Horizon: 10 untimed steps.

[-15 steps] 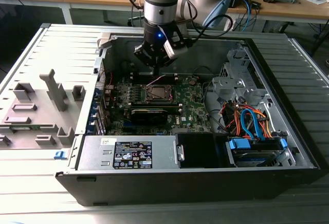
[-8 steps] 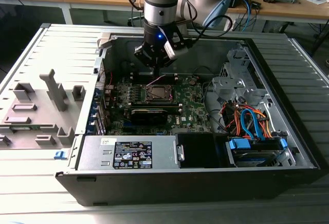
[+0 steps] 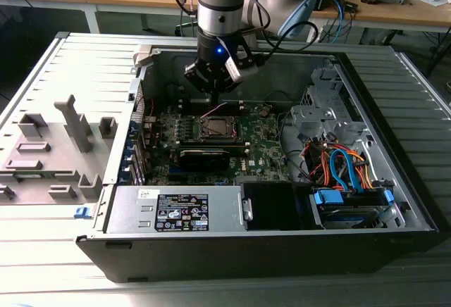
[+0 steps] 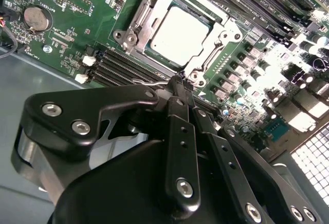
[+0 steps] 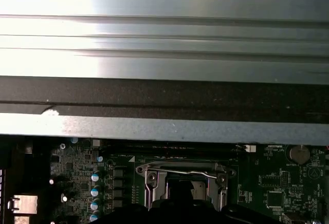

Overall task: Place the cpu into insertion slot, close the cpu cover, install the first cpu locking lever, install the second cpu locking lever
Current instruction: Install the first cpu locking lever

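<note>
Inside an open computer case, seen in the exterior view, the power supply (image 3: 176,212) lies nearest, at 6 o'clock. A black card (image 3: 204,155) sits just beyond it on the green board (image 3: 264,148).

Just past the card, at the card's 12 o'clock, is the slot (image 3: 215,129). The cpu (image 4: 180,35) already lies flat in it, pale under the light in the second wrist view. The cover (image 4: 226,31) appears folded down around the chip, which shows through its window.

In the first wrist view, a lever (image 5: 180,173) runs across the cover's edge. Whether it is latched cannot be told.

The gripper (image 3: 213,98) hangs over the slot's far rim, at its 12 o'clock. In the second wrist view the gripper (image 4: 180,82) has its fingers drawn close together, with nothing visible between them. The tips are near the cover's corner, and contact cannot be confirmed.

Seating and covering look done, so the work in hand is most likely the locking levers. That step calls for a narrow tip to catch the thin rod, press it down and tuck it under its hook without scraping the board.
</note>
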### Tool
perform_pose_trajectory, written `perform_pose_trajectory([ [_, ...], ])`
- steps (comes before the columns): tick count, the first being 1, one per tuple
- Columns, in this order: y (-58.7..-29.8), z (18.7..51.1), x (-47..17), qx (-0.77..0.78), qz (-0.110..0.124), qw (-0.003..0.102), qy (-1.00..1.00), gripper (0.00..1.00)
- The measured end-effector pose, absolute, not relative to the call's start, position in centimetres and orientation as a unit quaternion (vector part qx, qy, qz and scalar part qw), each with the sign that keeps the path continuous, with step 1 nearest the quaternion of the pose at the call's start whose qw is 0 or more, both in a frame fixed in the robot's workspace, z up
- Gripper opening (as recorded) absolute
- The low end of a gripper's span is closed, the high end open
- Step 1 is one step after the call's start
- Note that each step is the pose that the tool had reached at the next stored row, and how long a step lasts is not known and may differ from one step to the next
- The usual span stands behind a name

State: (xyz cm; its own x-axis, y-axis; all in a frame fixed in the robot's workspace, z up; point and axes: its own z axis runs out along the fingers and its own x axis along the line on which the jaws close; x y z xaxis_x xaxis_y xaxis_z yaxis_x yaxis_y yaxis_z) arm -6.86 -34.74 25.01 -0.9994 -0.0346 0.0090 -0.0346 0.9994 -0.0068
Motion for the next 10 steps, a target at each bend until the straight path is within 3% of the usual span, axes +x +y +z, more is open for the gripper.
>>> perform_pose_trajectory([
  [10,-34.74,24.87,-6.84,0.021,0.005,0.004,-1.0,0.11],
])
